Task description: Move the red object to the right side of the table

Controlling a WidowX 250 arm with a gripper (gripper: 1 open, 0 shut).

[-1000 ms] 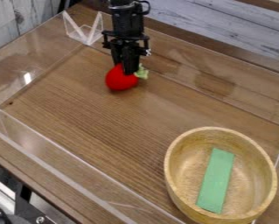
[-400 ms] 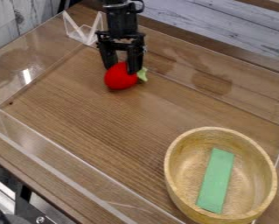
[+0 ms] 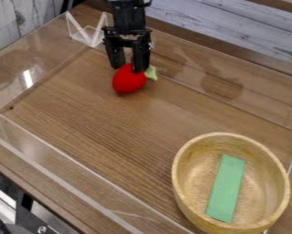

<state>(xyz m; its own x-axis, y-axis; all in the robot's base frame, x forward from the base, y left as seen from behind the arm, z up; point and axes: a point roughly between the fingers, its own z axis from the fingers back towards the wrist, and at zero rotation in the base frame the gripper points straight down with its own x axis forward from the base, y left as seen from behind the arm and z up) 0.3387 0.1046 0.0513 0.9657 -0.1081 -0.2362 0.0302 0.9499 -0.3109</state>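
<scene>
the tool (image 3: 127, 63) hung at the far left part of the tabletop (image 3: 99, 128), pointing steeply down, its two dark fingers (image 3: 113, 58) spread apart with nothing pinched between them. the red object (image 3: 128, 80) lay on the wood just below the fingertips, its green leafy cap (image 3: 147, 74) turned to the right; whether the fingertips touched it could not be told. low clear acrylic walls (image 3: 38, 50) bordered the surface. well apart, at the near right corner, sat a round smooth bowl (image 3: 191, 155) with a flat green strip (image 3: 226, 187) lying inside it.
</scene>
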